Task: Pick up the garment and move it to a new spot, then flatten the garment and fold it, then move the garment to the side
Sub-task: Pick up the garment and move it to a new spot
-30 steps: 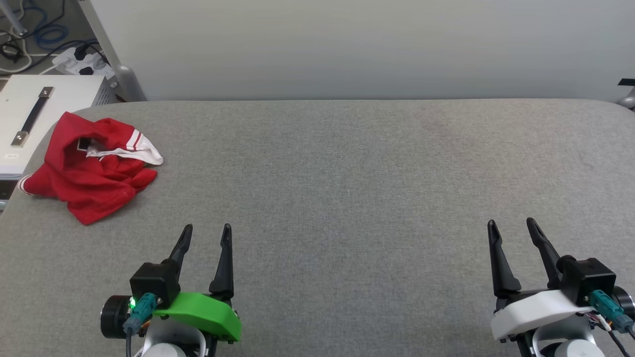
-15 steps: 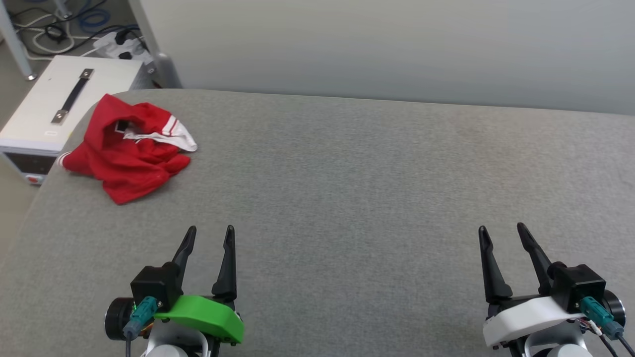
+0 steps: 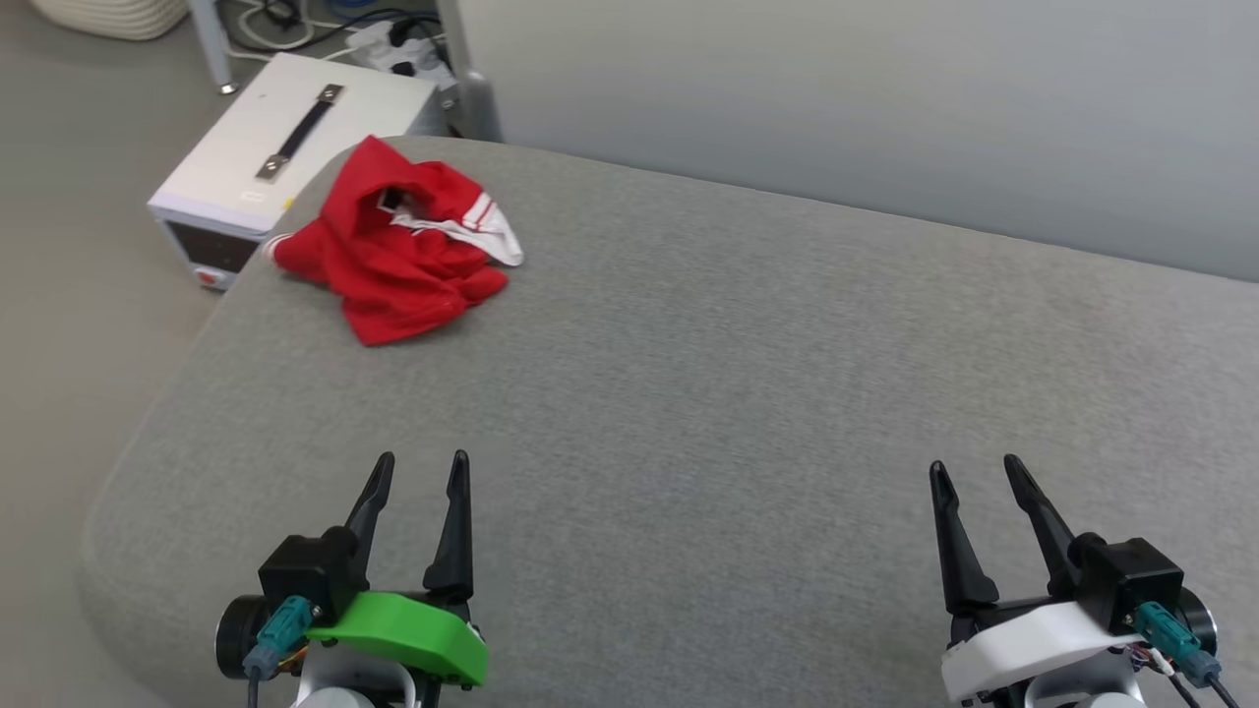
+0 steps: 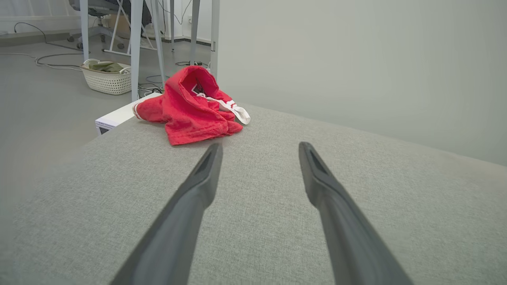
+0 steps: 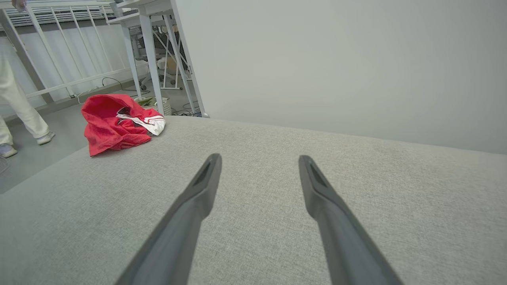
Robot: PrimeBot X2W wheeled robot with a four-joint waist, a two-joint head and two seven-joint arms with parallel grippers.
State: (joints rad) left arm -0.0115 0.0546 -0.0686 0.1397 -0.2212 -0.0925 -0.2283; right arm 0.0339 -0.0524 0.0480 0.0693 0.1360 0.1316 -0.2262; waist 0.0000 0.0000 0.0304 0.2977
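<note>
The whole robot has turned: the whole picture has slid right since the earlier frame, so the garment [image 3: 398,251] sits nearer the middle of the head view while lying on the same corner of the padded grey table [image 3: 708,393]. Neither arm has shifted in that view.

The turn looks meant to bring the heap squarely in sight before a reach. It lies at 11 o'clock from the left gripper [image 3: 423,457], well apart from it, and at about 10 o'clock from the right gripper [image 3: 974,463], further still. One edge of the heap hangs at the table's rim, near a white box [image 3: 285,147] on the floor.

Both claws stand with their 2 fingers apart and empty, low over the near edge, probably waiting until the target is framed.

The shirt is bunched, so its axis is only a judgement: its widest spread runs 9 to 3 o'clock, striped cuff at 9, white sleeve at 3. The collar opening stands up at 12, and a red flap trails toward 6.
</note>
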